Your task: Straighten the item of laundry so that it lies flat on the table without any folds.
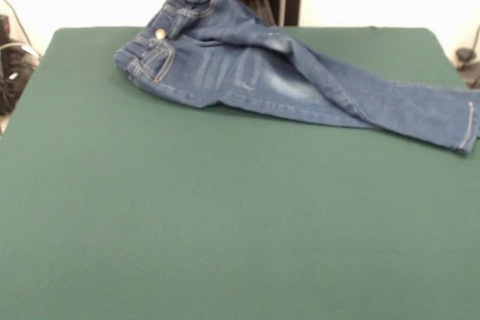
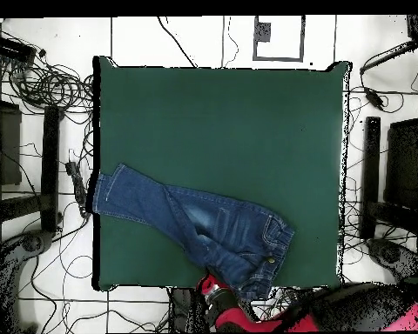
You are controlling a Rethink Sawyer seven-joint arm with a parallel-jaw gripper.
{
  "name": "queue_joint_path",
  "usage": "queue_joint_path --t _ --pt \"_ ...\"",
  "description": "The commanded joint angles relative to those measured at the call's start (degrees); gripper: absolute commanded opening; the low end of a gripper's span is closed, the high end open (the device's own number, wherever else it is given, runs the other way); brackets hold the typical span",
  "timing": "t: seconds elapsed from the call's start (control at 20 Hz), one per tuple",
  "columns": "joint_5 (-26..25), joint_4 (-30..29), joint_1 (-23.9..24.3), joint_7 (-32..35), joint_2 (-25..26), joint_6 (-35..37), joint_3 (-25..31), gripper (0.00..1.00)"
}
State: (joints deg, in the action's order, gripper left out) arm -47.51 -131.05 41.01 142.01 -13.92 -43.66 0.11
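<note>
Green felt tabletop (image 1: 225,245), mostly bare; cables on the floor around it. Jeans (image 1: 255,73) sit at my edge of the tabletop, waistband hard against that edge, legs running to one side, cuff reaching the side edge. My tool (image 2: 214,289) is parked at that edge just by the waistband, not on the cloth; can't tell if it's wide or narrow. Judging this as between pulls, straightening not done. Legs overlap, one lying across the other, ridge fold down the middle. Next move likely needs a grip on the upper leg, dragging it clear toward tabletop centre.
</note>
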Motion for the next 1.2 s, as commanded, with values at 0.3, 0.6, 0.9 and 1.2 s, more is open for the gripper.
queue_joint_path --t 0.3,0.6,0.9,1.2 --pt "-5.23 11.53 -0.02 4.71 -1.16 11.92 9.86 0.0" --pt "5.76 10.67 -6.71 3.12 -5.94 15.82 2.4 0.0" --pt "16.24 5.17 -13.09 6.79 -9.39 18.56 -2.74 0.0" --pt "18.36 0.74 -16.8 8.97 -4.95 8.88 -2.14 0.0"
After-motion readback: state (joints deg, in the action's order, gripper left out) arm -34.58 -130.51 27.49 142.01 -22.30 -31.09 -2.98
